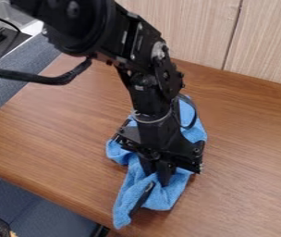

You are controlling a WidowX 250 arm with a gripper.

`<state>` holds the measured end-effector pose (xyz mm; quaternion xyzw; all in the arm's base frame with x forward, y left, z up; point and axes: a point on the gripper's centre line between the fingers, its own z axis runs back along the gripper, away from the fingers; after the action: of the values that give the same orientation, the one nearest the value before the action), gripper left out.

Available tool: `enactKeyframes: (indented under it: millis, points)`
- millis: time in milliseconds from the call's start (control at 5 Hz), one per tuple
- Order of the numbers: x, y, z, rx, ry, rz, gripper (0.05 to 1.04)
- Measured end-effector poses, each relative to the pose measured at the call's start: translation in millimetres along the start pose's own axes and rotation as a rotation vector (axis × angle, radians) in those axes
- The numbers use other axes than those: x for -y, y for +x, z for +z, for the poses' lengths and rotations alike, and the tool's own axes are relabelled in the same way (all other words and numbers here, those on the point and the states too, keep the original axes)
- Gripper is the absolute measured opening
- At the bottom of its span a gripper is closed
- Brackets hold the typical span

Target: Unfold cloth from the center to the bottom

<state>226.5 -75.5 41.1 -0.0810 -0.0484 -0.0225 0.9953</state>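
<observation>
Cloth lies rumpled on the table, its tip near the front edge. My arm slants down over it, my gripper at its middle; whether I'm pinching fabric, I cannot tell. I judge this the grasping step; next calls for drawing the fold bottomward.

Blk arm, rounded housing up top, silver screws, thick blk cable, thin grey ring.

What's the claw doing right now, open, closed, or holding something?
Claw: down at the blue cloth; whether it's open, closed or gripping can't be told.
</observation>
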Motion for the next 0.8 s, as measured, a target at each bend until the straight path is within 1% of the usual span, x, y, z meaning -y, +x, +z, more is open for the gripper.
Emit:
enactKeyframes:
  millis: [200,400,600,800]
  points:
    - [0,3,3,0.005,0.006,0.015,0.522]
    - [0,2,4,0.001,0.008,0.001,0.837]
    - [4,4,12,0.017,-0.011,-0.015,1.012]
    - [4,4,27,-0.002,-0.019,-0.025,1.008]
